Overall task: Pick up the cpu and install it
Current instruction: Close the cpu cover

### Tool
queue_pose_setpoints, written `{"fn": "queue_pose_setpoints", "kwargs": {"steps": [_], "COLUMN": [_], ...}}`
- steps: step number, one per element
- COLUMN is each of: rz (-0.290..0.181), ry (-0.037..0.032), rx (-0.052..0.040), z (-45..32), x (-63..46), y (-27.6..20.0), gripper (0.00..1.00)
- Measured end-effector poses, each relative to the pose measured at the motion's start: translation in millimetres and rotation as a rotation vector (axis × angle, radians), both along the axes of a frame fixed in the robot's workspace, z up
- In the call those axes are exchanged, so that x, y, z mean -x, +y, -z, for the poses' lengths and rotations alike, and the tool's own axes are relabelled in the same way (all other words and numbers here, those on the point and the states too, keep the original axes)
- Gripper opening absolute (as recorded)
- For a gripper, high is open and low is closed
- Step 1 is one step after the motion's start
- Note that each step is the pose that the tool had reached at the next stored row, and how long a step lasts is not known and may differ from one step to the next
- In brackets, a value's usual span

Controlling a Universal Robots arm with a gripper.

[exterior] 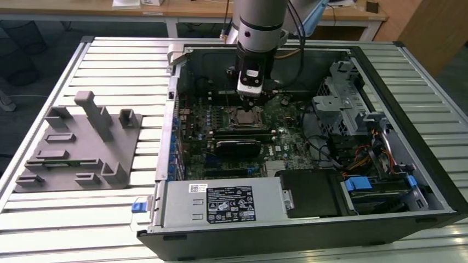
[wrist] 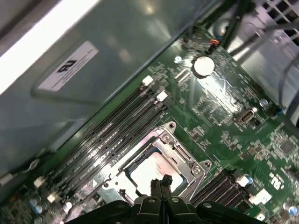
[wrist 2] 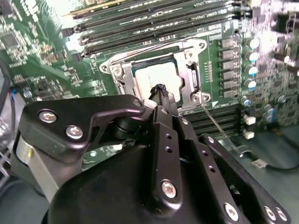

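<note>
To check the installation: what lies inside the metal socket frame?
The cpu lies inside the socket frame, silvery top up. The gripper hides part of its edge; beneath the cpu nothing shows.

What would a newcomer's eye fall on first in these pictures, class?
The open black computer case lies on the slatted metal table, its green motherboard exposed. In both wrist views the black gripper, jaws shut, is right at the silvery square cpu lying in its metal socket frame.

I can read none of it: print on the black label (exterior: 230, 204) on the power supply (exterior: 183, 205), well apart from the cpu (exterior: 244, 116), and on the white sticker (wrist: 67, 65) is too small.
</note>
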State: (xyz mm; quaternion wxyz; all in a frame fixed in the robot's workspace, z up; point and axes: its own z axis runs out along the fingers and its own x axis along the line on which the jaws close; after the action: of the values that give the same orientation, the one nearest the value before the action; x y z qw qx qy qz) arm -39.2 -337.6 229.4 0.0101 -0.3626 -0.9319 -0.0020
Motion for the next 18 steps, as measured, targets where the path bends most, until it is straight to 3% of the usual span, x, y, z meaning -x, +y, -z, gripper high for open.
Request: {"fn": "queue_pose_setpoints", "kwargs": {"steps": [18], "rz": [-0.327], "ry": [0.0000], "rx": [-0.0001], "z": [2.3], "x": [0.0], "y": [0.0], "gripper": [0.11]}}
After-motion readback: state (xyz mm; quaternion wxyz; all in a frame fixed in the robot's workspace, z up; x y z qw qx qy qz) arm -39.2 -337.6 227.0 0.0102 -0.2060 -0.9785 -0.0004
